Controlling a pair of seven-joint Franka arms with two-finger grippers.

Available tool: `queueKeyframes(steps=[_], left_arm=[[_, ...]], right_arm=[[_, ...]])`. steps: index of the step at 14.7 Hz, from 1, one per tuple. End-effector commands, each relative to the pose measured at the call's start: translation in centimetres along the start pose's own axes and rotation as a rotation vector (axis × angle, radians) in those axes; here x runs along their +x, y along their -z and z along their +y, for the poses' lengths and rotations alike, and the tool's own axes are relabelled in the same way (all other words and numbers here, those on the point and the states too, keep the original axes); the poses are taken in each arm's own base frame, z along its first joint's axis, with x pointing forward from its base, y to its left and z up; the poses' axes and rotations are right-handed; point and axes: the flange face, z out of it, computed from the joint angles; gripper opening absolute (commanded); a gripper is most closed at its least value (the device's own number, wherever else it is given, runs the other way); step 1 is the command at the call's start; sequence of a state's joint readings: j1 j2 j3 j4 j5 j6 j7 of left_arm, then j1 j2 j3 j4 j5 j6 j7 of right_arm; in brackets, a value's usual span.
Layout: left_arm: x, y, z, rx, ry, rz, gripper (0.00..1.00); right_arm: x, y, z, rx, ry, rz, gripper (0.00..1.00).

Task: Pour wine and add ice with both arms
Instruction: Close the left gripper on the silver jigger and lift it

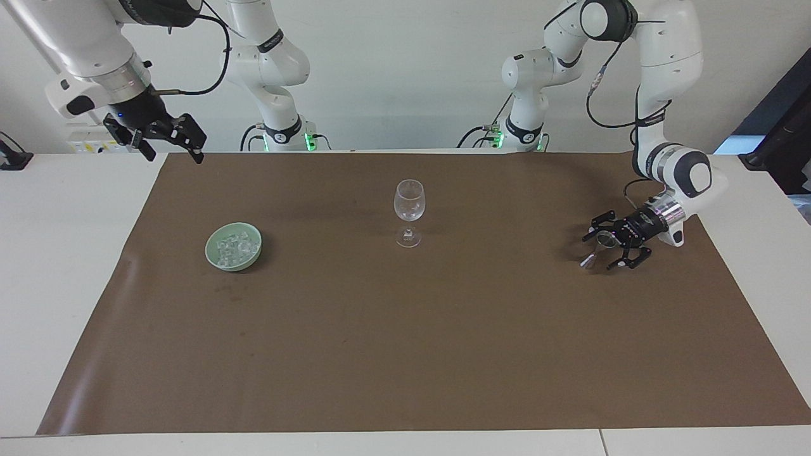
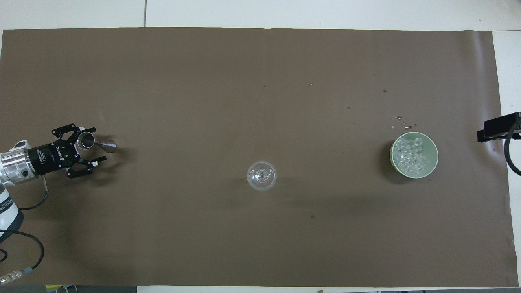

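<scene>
Standing mid-table, an empty wine glass (image 1: pixel 409 212). Left pincer (image 1: pixel 607 247) low at the left arm's table edge, jaws spread around a steel jigger (image 1: pixel 600 246). Ice (image 1: pixel 234 247) heaped in a green bowl (image 1: pixel 217 258) toward the right arm's end. Right pincer (image 1: pixel 170 147) waits raised over that corner, open.

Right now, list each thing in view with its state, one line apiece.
wine glass: upright, empty.
green bowl: upright, holds ice.
metal jigger: upright between the open fingers of the left gripper.
right gripper: raised over the mat's corner, waiting.
</scene>
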State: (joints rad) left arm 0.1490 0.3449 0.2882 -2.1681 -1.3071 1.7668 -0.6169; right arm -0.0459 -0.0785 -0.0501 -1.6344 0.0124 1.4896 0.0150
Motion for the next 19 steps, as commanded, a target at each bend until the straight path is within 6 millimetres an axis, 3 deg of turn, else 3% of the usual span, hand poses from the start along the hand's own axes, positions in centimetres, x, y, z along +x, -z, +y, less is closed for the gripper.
queueKeyframes(steps=[1, 2, 3, 10, 15, 19], left_arm=[[-0.4, 0.0, -0.9, -0.013, -0.003, -0.027, 0.53], [-0.5, 0.1, -0.9, -0.012, -0.006, -0.028, 0.23], [-0.6, 0.1, -0.9, -0.013, -0.007, -0.028, 0.00], [-1.3, 0.7, -0.5, -0.009, -0.015, -0.053, 0.00], [-8.3, 1.2, -0.1, 0.042, -0.044, -0.139, 0.00], [-16.2, -2.9, -1.9, 0.197, -0.108, -0.101, 0.00]], right_arm=[[-0.3, -0.1, 0.1, 0.009, -0.014, 0.000, 1.00], [-0.3, -0.1, 0.1, 0.009, -0.014, 0.000, 1.00], [-0.3, -0.1, 0.1, 0.009, -0.014, 0.000, 1.00], [-0.3, -0.1, 0.1, 0.009, -0.014, 0.000, 1.00], [-0.3, -0.1, 0.1, 0.009, -0.014, 0.000, 1.00], [-0.4, -0.2, 0.2, 0.009, -0.009, -0.007, 1.00]])
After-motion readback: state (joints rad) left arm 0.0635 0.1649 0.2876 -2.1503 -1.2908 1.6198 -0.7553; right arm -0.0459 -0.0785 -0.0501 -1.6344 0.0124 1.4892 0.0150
